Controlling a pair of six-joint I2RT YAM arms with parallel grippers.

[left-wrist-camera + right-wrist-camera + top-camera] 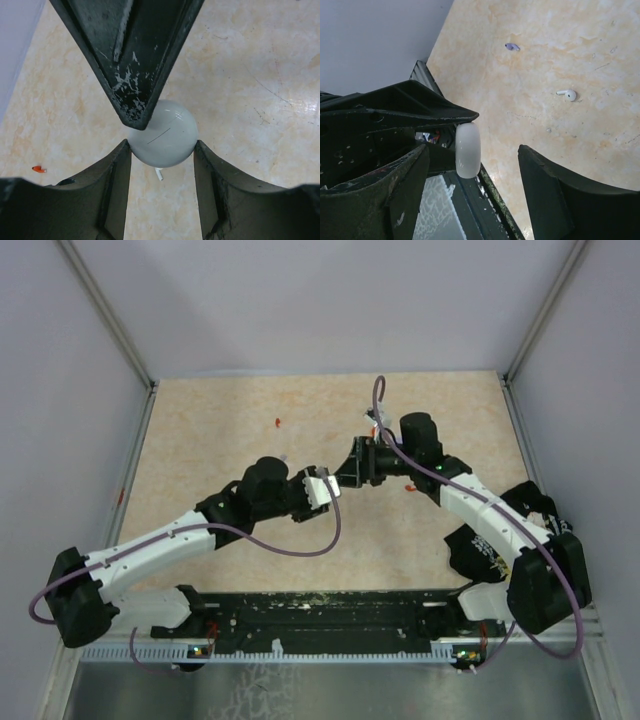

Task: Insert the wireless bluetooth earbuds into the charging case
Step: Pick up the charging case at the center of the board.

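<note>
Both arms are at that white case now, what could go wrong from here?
The white case sits only at the tips of the left fingers, so a nudge from the right fingers could pop it loose. It is smooth and rounded, so the right fingers, open around it, may slip as they close. A dropped case might scatter the white earbud on the table below.

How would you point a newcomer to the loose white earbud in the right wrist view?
Take the beige marbled tabletop filling the right of the right wrist view. In its upper right lies the white earbud, on its own. It has a rounded head and short stem; the lavender bit up-left is purple and smaller, the white disc at lower left far bigger.
</note>
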